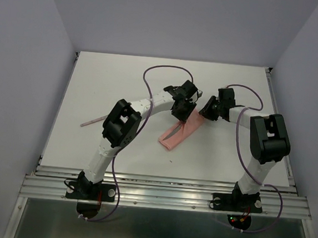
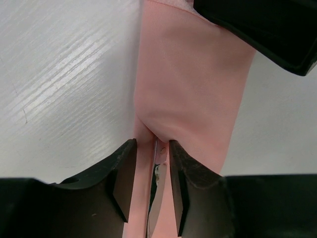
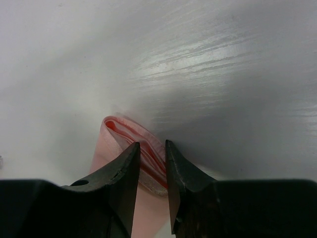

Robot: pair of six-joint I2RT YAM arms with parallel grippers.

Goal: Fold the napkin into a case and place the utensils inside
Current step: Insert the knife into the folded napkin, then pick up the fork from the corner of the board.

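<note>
left pincer (image 2: 152, 148): narrowly parted, astride thin utensil (image 2: 155, 171) lying on case (image 2: 193, 89) | right pincer (image 3: 152, 148): parted, astride case's layered end | case flat on desk (image 1: 123, 82)

Far end of the case (image 1: 174, 137) hidden under the right end effector; thin stray piece (image 1: 95, 120), perhaps a utensil.

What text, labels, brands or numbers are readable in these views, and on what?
None: no readable words, labels, brands, numbers or signs in any view.
The salmon-pink folded cloth case and the white tabletop are plain.
The red and green lights by the right arm's base are lights only, no text.
</note>
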